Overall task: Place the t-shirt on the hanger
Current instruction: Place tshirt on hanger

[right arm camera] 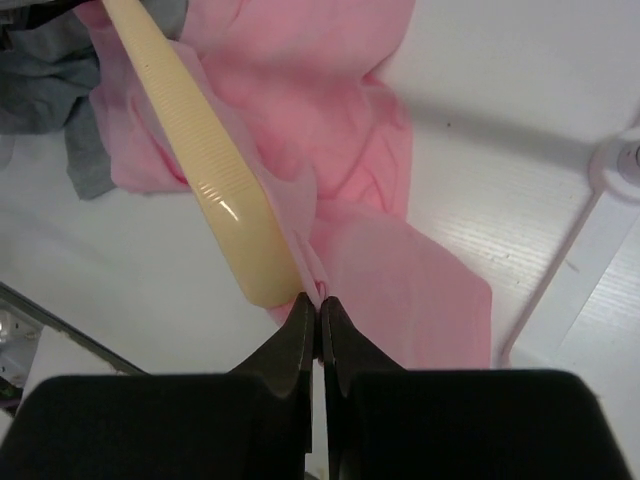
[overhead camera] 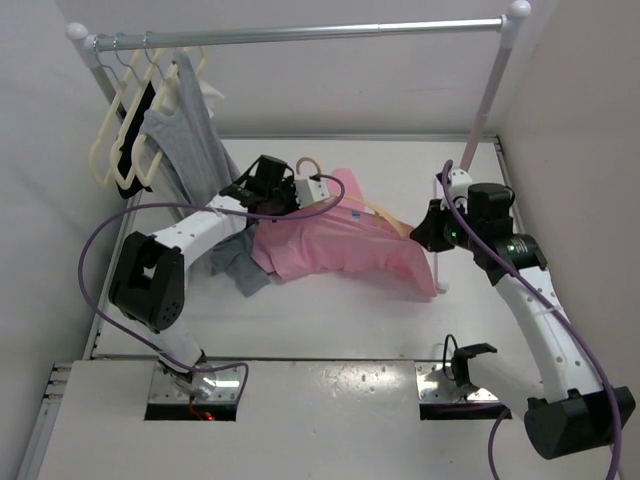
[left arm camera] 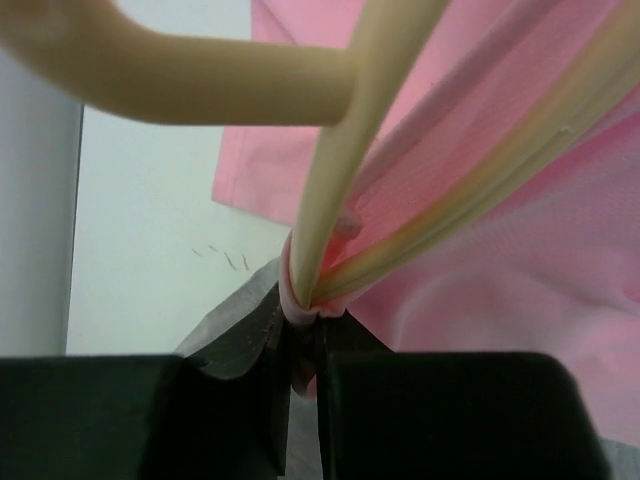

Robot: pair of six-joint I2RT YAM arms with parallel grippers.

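The t-shirt (overhead camera: 330,250) is held up off the table (overhead camera: 330,330), roughly midway between the two arms. The hanger (overhead camera: 308,163) is partly threaded into it. The hook stands clear at the back edge of the fabric, left of its middle, and one shoulder bar shows bare at the right.

In the left wrist view, the hanger (left arm camera: 330,200) bars converge into the left gripper (left arm camera: 305,330). Its jaws are closed on the hanger where the bars meet, with the t-shirt (left arm camera: 500,260) collar pinched in alongside. We judge that this hold fixes the hanger and keeps the neck opening around the hook base.

In the right wrist view, the right gripper (right arm camera: 318,305) is clamped on a fold of t-shirt (right arm camera: 330,130) just beside the tip of the hanger (right arm camera: 220,190) shoulder bar. We cannot tell whether the tip itself is caught. We judge that this grip is meant to draw the fabric over the bar end.

From above, the left gripper (overhead camera: 300,192) sits by the hook and the right gripper (overhead camera: 420,232) at the t-shirt's right edge. The right shoulder is not yet covered, so we judge the task to be partway done. The pinched fold may slip.

A gray garment (overhead camera: 190,130) and cream hangers (overhead camera: 120,150) hang from the rail (overhead camera: 300,33) at far left.
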